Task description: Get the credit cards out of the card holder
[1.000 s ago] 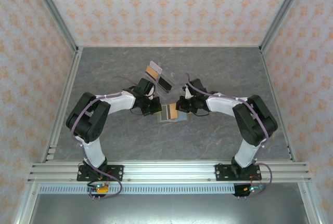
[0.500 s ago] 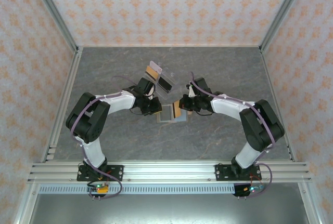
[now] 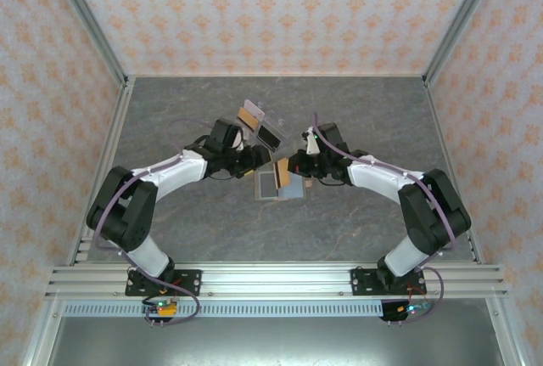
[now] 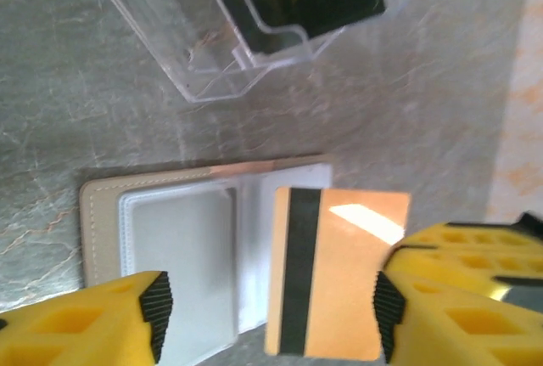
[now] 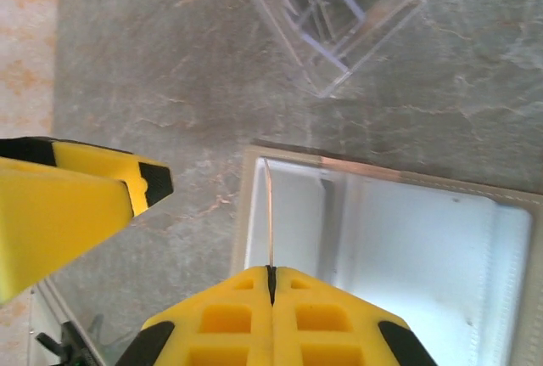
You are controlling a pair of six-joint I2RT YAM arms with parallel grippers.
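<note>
Card (image 4: 335,273) tan-orange, glossy, black stripe near one edge

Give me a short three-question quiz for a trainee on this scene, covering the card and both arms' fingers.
1. True or false: the right fingers are shut on the orange card with a black stripe.
2. The left fingers are: A) open, holding nothing; B) shut on a card; C) shut on a cable.
3. In a few words: what lies flat beneath the held card?

Key
1. True. The card is pinched by one edge.
2. A.
3. The flat beige wallet with clear pockets.
</note>
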